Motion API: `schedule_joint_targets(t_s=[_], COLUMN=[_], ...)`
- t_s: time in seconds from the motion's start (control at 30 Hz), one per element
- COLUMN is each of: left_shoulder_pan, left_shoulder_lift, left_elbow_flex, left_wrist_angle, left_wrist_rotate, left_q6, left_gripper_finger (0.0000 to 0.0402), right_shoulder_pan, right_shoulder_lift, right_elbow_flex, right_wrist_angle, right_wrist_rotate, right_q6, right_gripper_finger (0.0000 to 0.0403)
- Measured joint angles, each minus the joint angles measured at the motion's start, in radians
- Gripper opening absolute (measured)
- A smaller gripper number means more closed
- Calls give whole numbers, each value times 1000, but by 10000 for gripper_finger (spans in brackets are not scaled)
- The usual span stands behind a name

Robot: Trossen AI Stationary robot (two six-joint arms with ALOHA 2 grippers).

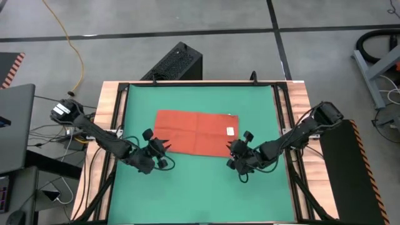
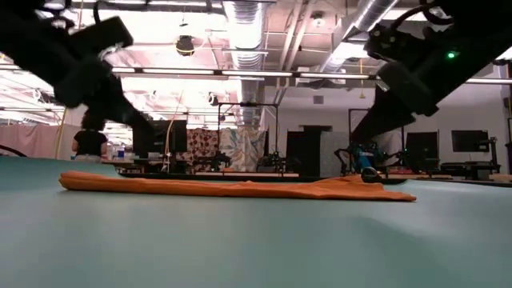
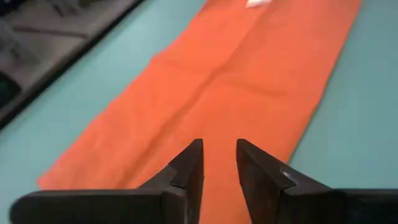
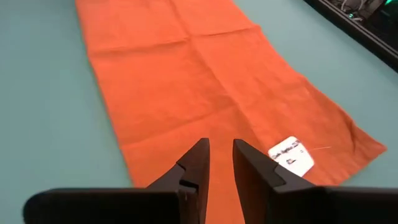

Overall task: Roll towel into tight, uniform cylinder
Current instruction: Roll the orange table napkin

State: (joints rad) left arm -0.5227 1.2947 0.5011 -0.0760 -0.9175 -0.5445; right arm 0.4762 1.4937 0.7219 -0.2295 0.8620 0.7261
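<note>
Towel (image 1: pixel 195 131): flat, long axis left-right | left claw (image 1: pixel 164 147), right claw (image 1: pixel 234 150): at opposite near corners, narrowly open, empty

You see the towel (image 1: pixel 195 131): orange-red, folded into a flat strip, lying mid-mat, creases visible, small white tag (image 1: pixel 230 130) face-up near its right end.

Reached in from both flanks, elbows bent, forearms angled toward the middle. Left claw (image 1: pixel 164 152) hung low with fingers (image 3: pixel 186 171) a narrow slit apart, nothing between them. Right claw (image 1: pixel 232 152) mirrored it, fingers (image 4: pixel 198 163) nearly together and empty, tips pointed inward and down.
</note>
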Motion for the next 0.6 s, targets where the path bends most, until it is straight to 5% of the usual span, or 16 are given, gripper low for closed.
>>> schedule_joint_targets(t_s=[0.23,0.6], left_shoulder_pan=[-3,-69], left_shoulder_lift=[43,43], left_elbow_flex=[0,0], left_wrist_angle=[-48,-242], left_wrist_rotate=[26,33], left_q6=[-136,-427], left_gripper_finger=[8,0], right_shoulder_pan=[24,21], right_shoulder_lift=[0,0], right_elbow_flex=[-2,-50], right_wrist_angle=[3,4], right_wrist_rotate=[0,-1], right_q6=[11,123], right_gripper_finger=[78,74])
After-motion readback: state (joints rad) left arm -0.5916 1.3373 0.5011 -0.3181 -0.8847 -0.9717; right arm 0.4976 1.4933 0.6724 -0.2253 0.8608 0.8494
